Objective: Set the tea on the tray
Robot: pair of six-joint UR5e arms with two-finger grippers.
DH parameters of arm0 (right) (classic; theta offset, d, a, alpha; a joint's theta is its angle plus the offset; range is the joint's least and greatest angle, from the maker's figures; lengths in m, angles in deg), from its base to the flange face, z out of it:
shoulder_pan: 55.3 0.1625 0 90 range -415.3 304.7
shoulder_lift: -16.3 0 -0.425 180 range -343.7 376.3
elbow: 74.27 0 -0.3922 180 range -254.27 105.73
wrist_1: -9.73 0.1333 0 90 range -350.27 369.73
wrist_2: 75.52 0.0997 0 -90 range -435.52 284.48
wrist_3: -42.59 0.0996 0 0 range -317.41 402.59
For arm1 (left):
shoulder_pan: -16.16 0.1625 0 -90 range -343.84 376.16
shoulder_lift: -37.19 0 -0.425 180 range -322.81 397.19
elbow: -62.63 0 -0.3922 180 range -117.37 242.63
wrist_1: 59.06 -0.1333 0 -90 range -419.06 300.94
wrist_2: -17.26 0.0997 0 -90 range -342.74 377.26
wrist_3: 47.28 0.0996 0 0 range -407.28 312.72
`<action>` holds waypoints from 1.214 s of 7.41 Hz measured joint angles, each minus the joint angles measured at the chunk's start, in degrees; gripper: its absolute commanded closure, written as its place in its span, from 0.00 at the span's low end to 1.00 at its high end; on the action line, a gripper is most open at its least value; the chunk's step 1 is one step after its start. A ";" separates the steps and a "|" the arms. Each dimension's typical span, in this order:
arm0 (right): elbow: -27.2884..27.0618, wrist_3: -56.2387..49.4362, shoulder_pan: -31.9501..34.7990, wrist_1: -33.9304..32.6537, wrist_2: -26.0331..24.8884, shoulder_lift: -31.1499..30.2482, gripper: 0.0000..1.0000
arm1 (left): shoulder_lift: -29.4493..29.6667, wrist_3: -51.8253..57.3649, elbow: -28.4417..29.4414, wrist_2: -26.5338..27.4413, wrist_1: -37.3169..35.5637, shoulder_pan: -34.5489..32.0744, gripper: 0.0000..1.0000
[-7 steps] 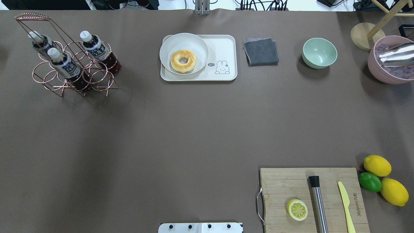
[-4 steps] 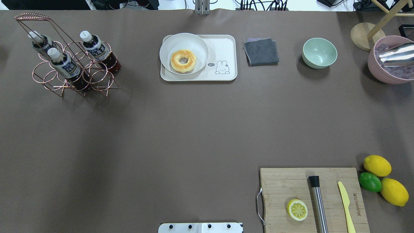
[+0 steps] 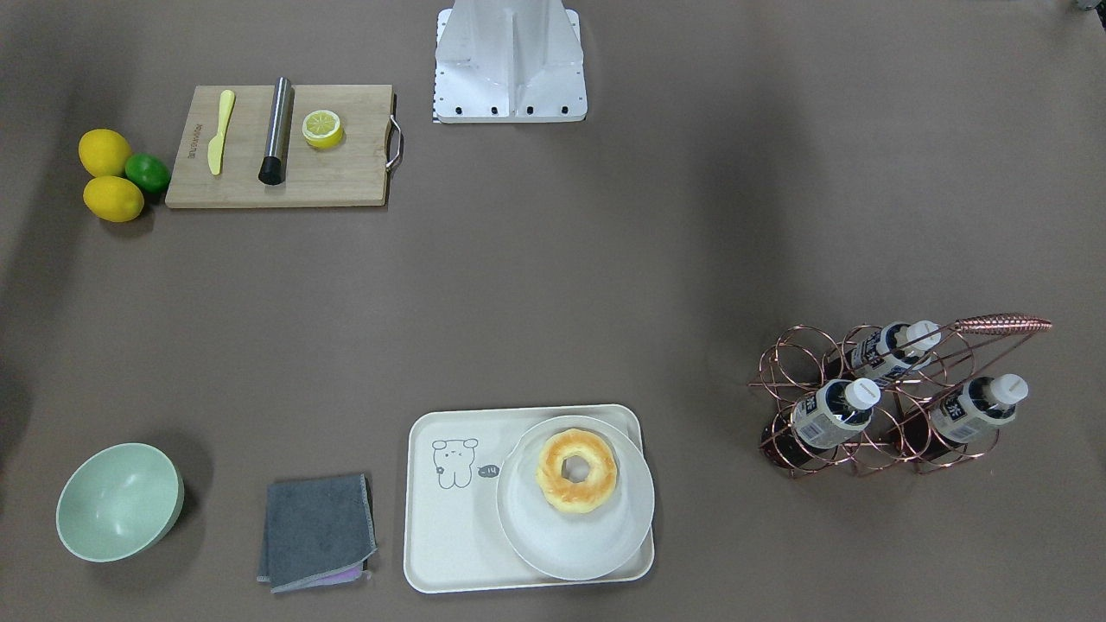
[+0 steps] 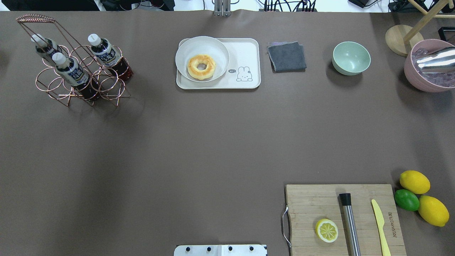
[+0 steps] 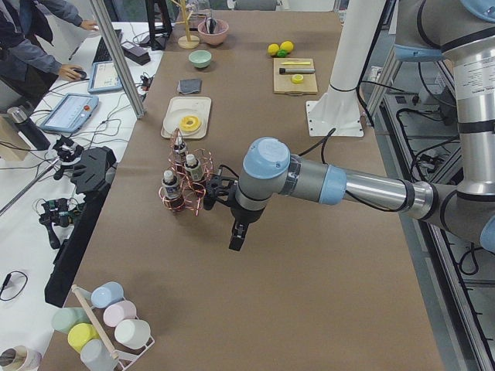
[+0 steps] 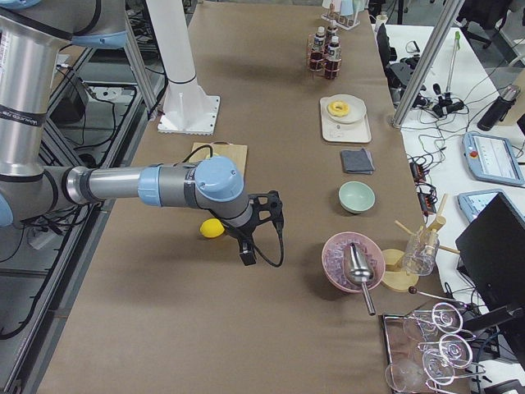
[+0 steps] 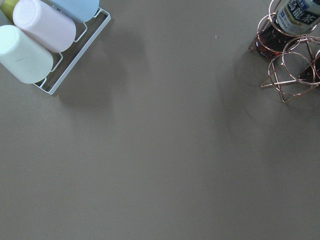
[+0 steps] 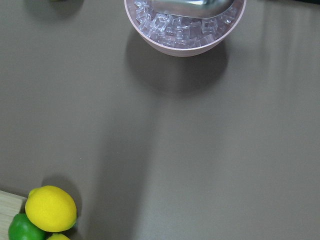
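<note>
Three alike tea bottles with white caps stand upright in a copper wire rack (image 4: 81,87) at the far left: one on the right (image 4: 106,54), one in front (image 4: 72,72), one behind (image 4: 45,46). They also show in the front view (image 3: 832,413). The cream tray (image 4: 245,49) lies at the far middle, also in the front view (image 3: 449,536). My left gripper (image 5: 234,236) hangs over bare table beside the rack; my right gripper (image 6: 244,256) hangs near the lemons. Each shows in a side view only, so I cannot tell if either is open or shut.
A white plate (image 4: 217,48) with a donut (image 4: 201,66) fills the tray's left half. A grey cloth (image 4: 287,56), green bowl (image 4: 351,58) and pink ice bowl (image 4: 426,76) sit to its right. Cutting board (image 4: 312,202), lemons (image 4: 414,181) and a cup rack (image 7: 55,82) are nearby.
</note>
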 measured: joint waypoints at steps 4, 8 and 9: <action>-0.09 -0.23 -0.03 0.03 -0.10 -0.30 0.00 | 3.49 -19.49 -2.81 0.05 7.66 9.49 0.06; 1.84 -0.21 -0.13 -0.08 -0.38 -0.14 0.00 | 14.94 -45.57 -3.22 7.10 15.95 25.45 0.03; 2.70 -0.20 -0.15 -0.08 -0.37 -0.08 0.00 | 17.00 -48.60 -2.95 12.80 16.02 29.87 0.03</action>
